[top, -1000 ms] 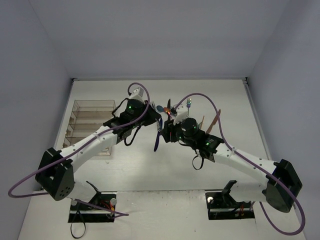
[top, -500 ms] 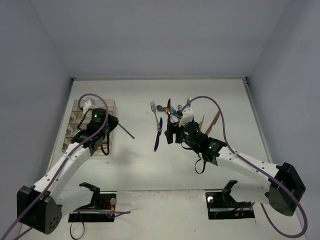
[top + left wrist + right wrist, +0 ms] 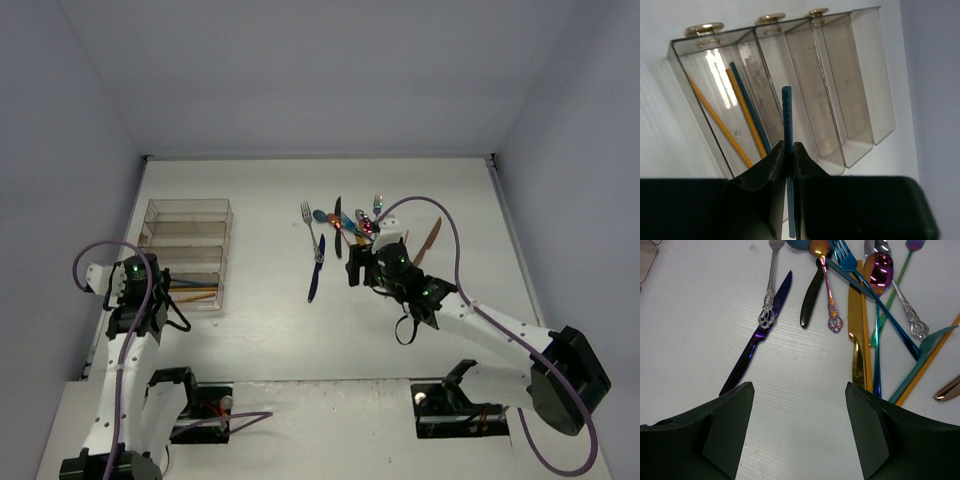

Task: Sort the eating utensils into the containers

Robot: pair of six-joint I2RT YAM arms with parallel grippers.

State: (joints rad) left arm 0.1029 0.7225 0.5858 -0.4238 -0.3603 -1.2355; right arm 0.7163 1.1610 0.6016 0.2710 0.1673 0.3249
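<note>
**Containers.** Clear tray (image 3: 187,205), four long compartments, near the left edge of the white surface (image 3: 260,330), towards its far side. In the left wrist view the tray (image 3: 865,75) is cut off at the bottom by the hand. The leftmost compartment there holds two gold chopsticks (image 3: 742,120) and one dark blue one (image 3: 752,112), all lying aslant. The other three compartments show nothing inside. Three gold rounded pieces (image 3: 703,28) sit at the tray's far end; what they are cannot be told.

**Left hand** (image 3: 788,165). Narrow, clamped on a blue chopstick (image 3: 787,115) that points over the tray. Its lower end shows between the fingers. From above, the left hand (image 3: 160,297) sits at the tray's near end and the stick is too thin to pick out.

**Right hand** (image 3: 799,390). Wide, nothing between the fingers, above bare surface just short of the utensil pile; from above it (image 3: 358,268) is near the surface's middle.

**Eating utensils.** Loose heap, middle of the surface, far half:
- blue-purple knife (image 3: 757,337), apart on the left
- silver fork (image 3: 770,295), head cut off at the frame top
- black knife (image 3: 810,295)
- iridescent pink spoon (image 3: 879,270)
- gold knife (image 3: 856,335)
- teal fork (image 3: 920,357)
- copper piece (image 3: 947,389), cut off at the right edge

Several handles cross, so the order of stacking is unclear.

**Open room.** Bare surface lies between the tray and the heap, and along the near edge.
</note>
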